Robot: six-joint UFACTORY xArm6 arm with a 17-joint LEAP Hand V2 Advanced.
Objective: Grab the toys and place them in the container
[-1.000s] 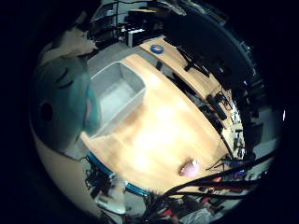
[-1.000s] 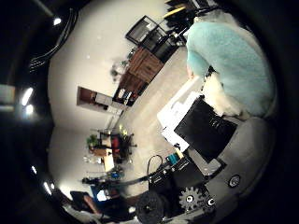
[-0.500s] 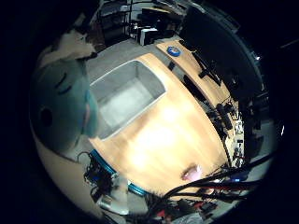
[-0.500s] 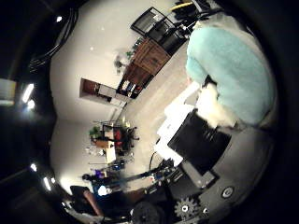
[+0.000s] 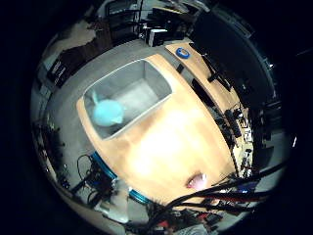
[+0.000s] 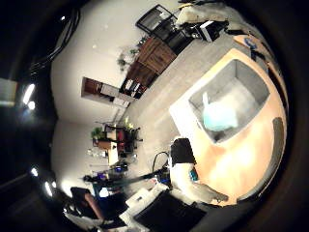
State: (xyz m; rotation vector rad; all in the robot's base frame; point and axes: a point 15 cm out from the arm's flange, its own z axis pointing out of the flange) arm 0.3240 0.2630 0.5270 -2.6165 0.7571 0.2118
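The soft teal plush toy (image 5: 107,112), half a second earlier pressed against the palm, was now inside the grey rectangular container (image 5: 159,85) at the wooden worktop's (image 5: 166,152) corner. A small pink toy (image 5: 196,181) lay near the opposite edge. I cannot tell how the hand stood.

The plush toy (image 5: 107,112) lies in the container (image 5: 159,81) on the table (image 5: 171,147); another toy (image 5: 197,181) sits well apart.

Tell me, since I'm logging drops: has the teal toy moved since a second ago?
Yes. The teal toy was close against the palm, beside the grey container; now it lies inside that container on the wooden table.
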